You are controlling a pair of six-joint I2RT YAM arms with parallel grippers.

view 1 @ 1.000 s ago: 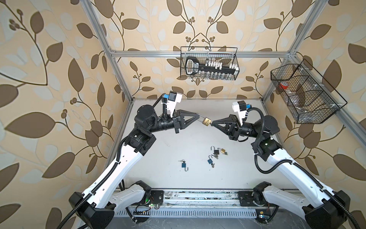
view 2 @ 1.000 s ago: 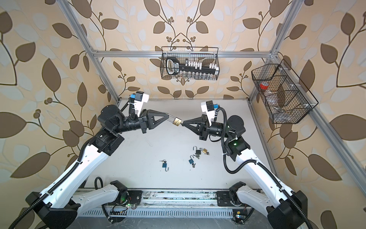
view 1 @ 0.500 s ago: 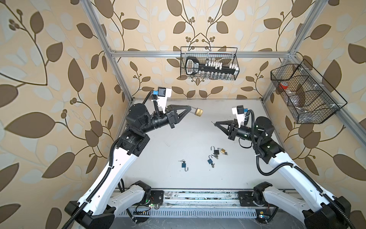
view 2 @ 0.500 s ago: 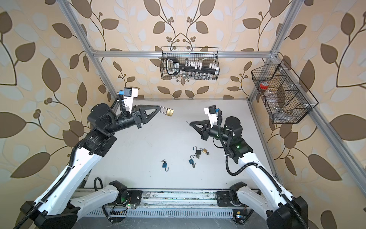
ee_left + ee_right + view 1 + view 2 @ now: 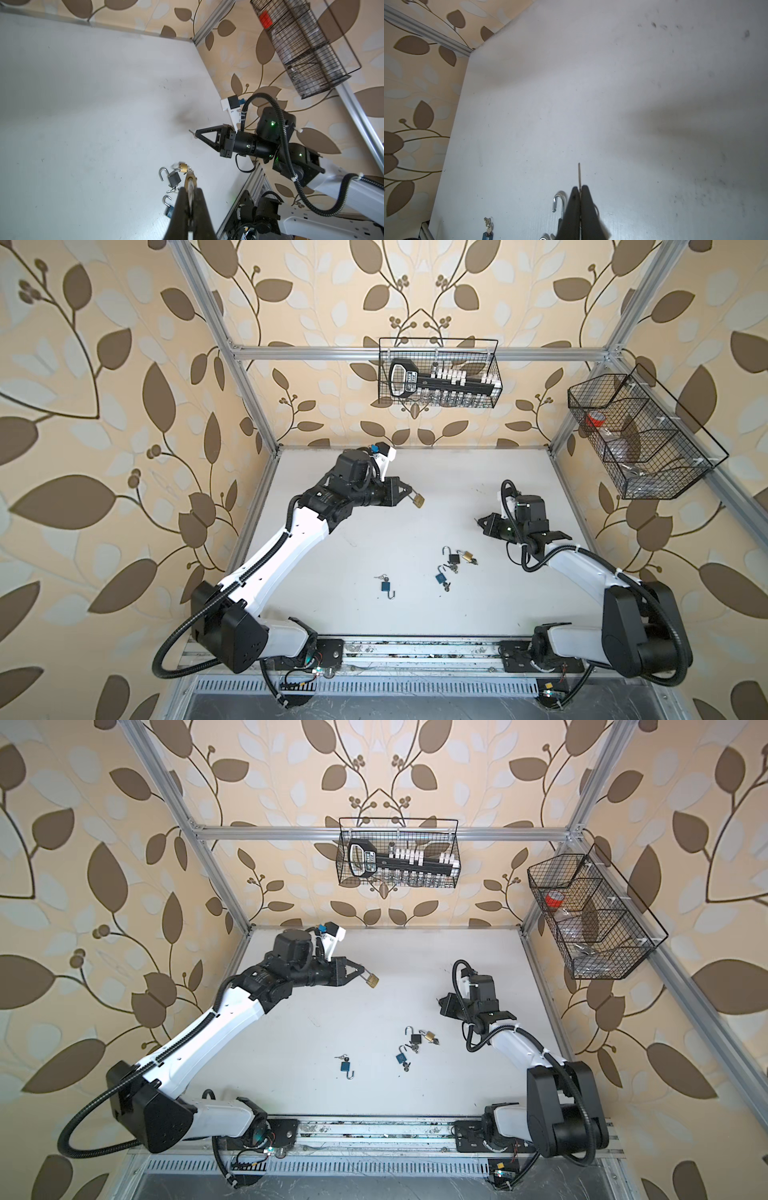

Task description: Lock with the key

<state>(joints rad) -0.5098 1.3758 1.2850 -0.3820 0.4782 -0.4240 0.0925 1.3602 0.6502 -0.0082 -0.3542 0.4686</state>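
A second earlier the two grippers had met nose to nose above the middle of the table (image 5: 415, 472); by this moment they had drawn well apart. The left gripper (image 5: 410, 494) had sunk lower toward the table. It stayed clenched on the brass padlock (image 5: 419, 501), whose body hung just past its tips, clear of the table. The right gripper (image 5: 479, 522) had withdrawn to the right and sunk lower. Its jaws were pressed tight on the key (image 5: 579, 173), and the thin blade stuck out beyond the tips, free of any lock.

Counted, there were five padlocks: the held one and four loose on the table between the arms, touched by neither gripper. From the left these were:
- a blue padlock (image 5: 385, 586)
- a second blue padlock (image 5: 440, 579)
- a black padlock (image 5: 454, 558) with its shackle swung open
- a second brass padlock (image 5: 467, 556), just beside the black one

Small keys lay by the loose locks, too tiny to count. Two wire baskets hung on the walls: the back basket (image 5: 438, 340) and the side basket (image 5: 665, 485) on the right.
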